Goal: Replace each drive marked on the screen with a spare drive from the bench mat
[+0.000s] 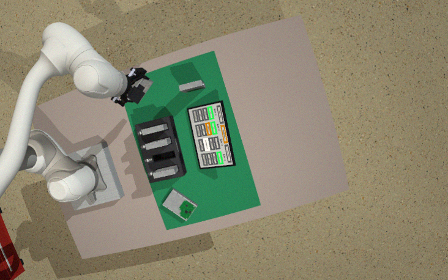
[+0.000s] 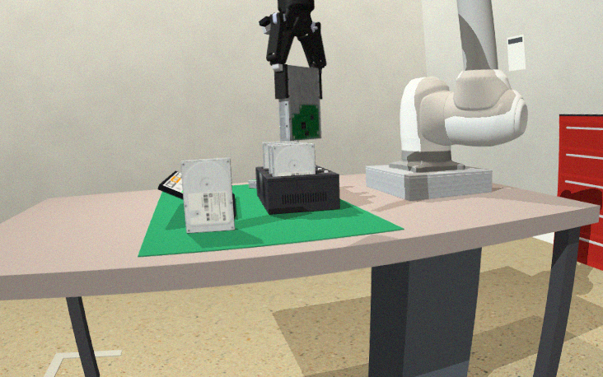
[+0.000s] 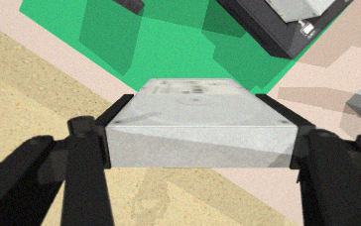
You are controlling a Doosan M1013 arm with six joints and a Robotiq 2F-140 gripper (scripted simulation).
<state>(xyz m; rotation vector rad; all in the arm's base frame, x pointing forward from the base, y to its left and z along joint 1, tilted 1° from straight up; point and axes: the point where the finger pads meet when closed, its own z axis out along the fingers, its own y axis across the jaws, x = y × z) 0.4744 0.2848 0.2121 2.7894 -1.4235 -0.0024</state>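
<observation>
My gripper point(image 1: 141, 86) point(image 2: 296, 73) point(image 3: 193, 108) is shut on a grey drive point(image 2: 300, 104) point(image 3: 198, 111). It holds the drive upright, circuit-board end down, high above the mat's corner beside the dock. The black dock point(image 1: 175, 145) point(image 2: 297, 192) point(image 3: 260, 27) stands flat on the green mat point(image 1: 231, 184) point(image 2: 310, 222) point(image 3: 169, 50). Three of its bays hold drives, and the third bay point(image 1: 163, 155) is empty. One drive point(image 1: 191, 85) point(image 2: 208, 195) stands on edge on the mat. Another drive point(image 1: 180, 204) lies flat with its green circuit board up. The screen point(image 1: 211, 133) point(image 2: 170, 182) shows green, orange and white marks.
The robot's base block point(image 1: 98, 178) point(image 2: 427, 179) stands on the table point(image 1: 280, 99) point(image 2: 444, 213) beside the mat. A red cabinet point(image 2: 582, 178) stands off the table's right end.
</observation>
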